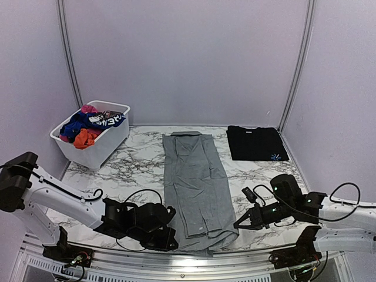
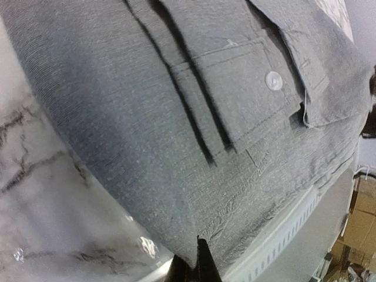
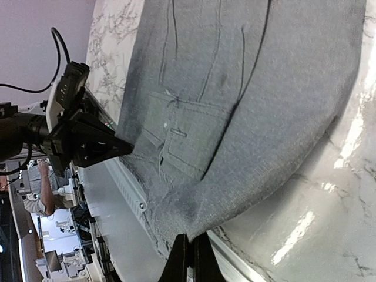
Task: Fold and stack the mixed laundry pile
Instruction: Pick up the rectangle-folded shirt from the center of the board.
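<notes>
A white plastic basket stands at the far left corner of the marble table.

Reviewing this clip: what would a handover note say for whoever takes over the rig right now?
Grippers: the left gripper is shut on the near-left hem corner of the shirt; the right gripper is shut on its near-right corner.
Shirt: flat in the middle of the table, sides folded in, collar at the far end.
Done: black garment folded, far right.
Left: fold the shirt, probably hem toward collar, and stack it; then the pile of blue, orange and pink in the basket, far left.
</notes>
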You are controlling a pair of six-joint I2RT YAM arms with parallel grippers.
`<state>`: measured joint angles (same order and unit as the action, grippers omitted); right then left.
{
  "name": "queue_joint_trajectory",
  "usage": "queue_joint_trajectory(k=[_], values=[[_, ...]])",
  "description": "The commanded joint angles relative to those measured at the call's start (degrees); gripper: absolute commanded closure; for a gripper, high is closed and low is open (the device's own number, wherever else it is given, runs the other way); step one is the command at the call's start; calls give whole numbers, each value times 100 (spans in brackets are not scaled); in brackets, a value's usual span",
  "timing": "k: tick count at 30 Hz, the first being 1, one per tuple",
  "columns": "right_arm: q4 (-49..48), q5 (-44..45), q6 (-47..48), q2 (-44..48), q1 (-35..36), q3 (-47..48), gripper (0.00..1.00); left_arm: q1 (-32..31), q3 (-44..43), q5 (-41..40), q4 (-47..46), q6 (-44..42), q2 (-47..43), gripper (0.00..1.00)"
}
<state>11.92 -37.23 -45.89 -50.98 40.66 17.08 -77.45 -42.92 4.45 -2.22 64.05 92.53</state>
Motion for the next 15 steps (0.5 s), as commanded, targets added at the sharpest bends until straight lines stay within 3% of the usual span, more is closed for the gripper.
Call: queue_joint_trajectory(k=[1,8,15], values=[[688,-227,-229,661,100,177,100,-278,-109,-149,603,-11,-518,100],[267,-116,-219,239,68,570,100,37,-161,-418,788,66,-1239,100],[223,-331,707,-1144,-756,1597,100,1255,-464,310,530,-345,-1096,100]])
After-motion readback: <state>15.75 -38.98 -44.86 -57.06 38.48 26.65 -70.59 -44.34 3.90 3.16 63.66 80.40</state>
